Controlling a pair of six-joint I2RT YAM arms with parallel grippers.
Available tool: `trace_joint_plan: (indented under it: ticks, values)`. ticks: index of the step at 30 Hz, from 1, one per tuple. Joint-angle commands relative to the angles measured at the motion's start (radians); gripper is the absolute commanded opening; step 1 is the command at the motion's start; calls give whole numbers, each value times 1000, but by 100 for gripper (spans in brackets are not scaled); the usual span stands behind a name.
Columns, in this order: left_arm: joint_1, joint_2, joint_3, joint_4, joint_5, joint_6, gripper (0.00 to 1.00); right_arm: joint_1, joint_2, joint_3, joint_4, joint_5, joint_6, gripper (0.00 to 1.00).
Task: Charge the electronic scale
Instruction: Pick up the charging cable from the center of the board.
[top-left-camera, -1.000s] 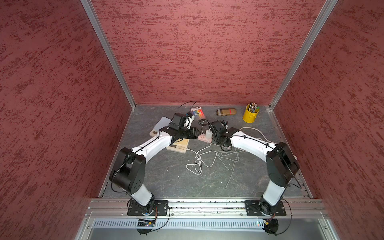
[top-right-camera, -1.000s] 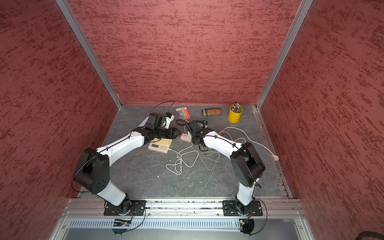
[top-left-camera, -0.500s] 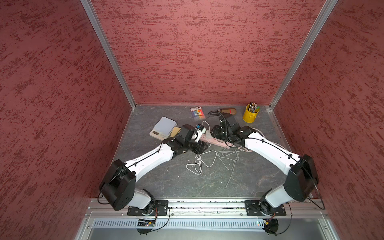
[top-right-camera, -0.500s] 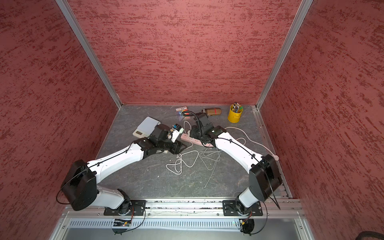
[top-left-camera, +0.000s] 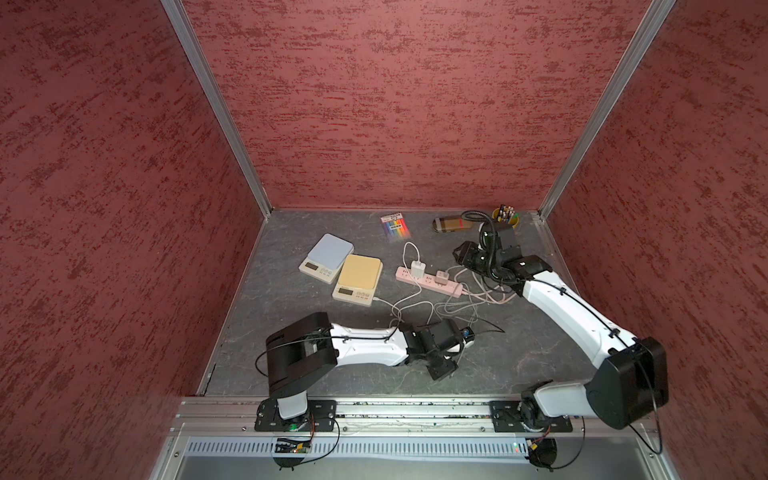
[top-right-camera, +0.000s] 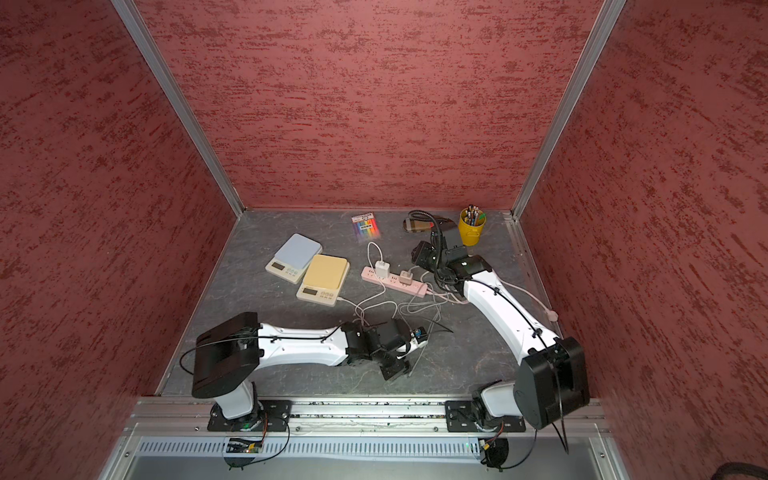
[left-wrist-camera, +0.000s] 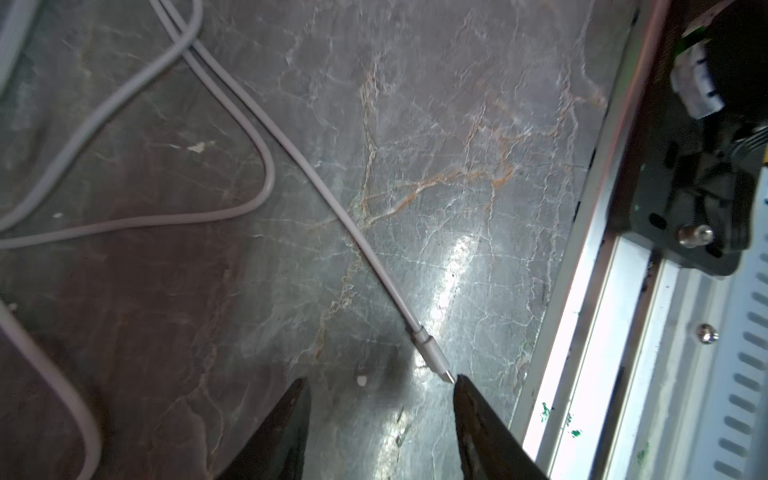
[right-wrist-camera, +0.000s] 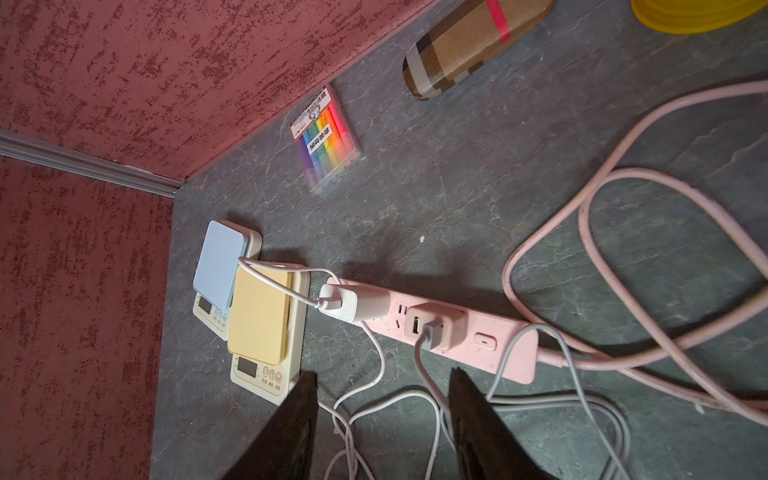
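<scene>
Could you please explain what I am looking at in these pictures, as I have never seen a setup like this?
These are two robot arms, a left arm and a right arm, mounted at the front of a walled grey table. Both top views look down on the whole scene from two separate overhead cameras. The other two pictures come from cameras on the wrists.

On the table lie a blue scale, a yellow scale, a pink power strip with two chargers, loose cables, a marker pack, a case and a pencil cup.

The left gripper is open and empty, with a grey plug beside one fingertip. The right gripper, also open and empty, hovers by the strip.
</scene>
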Motion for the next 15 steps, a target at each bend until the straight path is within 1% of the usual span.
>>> trace_joint_plan:
  ticks: [1,12,15]
  values:
    - [-4,29,43,-31,-27,-5,56,-17,-23,-29,19,-18,-26,53]
    - [-14,156,143,-54,22,-7,55,-50,-22,-95,72,-65,-42,53]
    - [-18,179,157,-75,17,-8,54,-56,-24,-105,80,-67,-42,53]
